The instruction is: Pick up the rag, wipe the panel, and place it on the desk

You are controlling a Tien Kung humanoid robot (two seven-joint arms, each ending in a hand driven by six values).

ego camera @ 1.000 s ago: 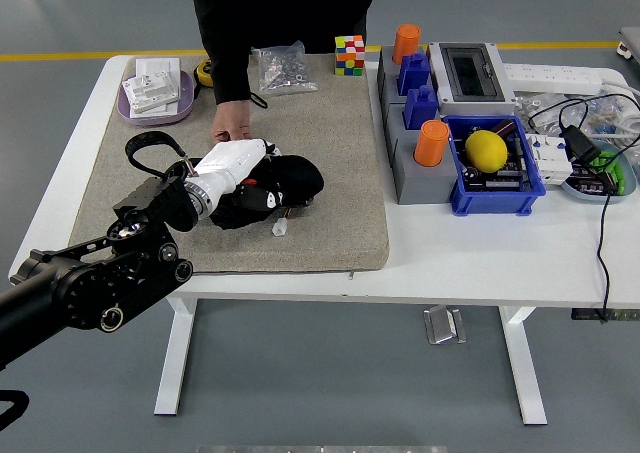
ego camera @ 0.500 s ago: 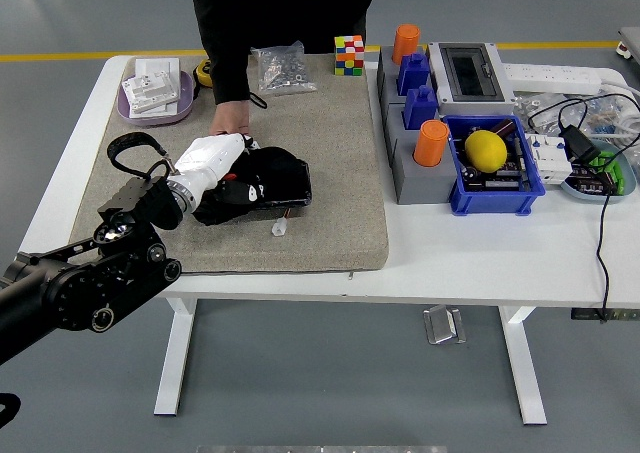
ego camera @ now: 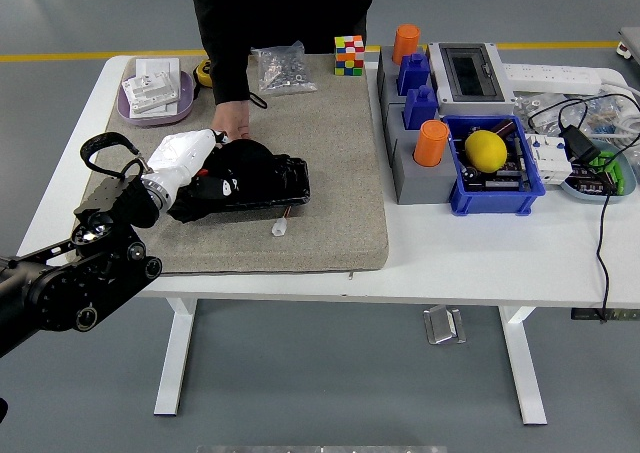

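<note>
Rag (ego camera: 245, 163): dark, bunched on top of the black panel (ego camera: 275, 185), which lies flat on the grey mat (ego camera: 330, 153) toward its left side. The robot's left hand (ego camera: 185, 163), white-shelled, sits on the panel's left end with the rag under and ahead of it; its fingers are hidden in the dark cloth, so I cannot tell whether they are curled on it or pressed flat. The arm comes in low from the left, wrist near the mat, which suits dragging cloth along the surface. A person's hand (ego camera: 232, 121) rests on the mat at the panel's far edge, likely steadying it against the stroke.

Against the picture one second back: hand and rag have travelled left and slightly away from the robot, and the bare right part of the panel now shows as a clean rectangle where the cloth was heaped. The small white piece (ego camera: 280, 228) keeps its place. Judged: wipe under way, placing still to come. Right arm unseen.
</note>
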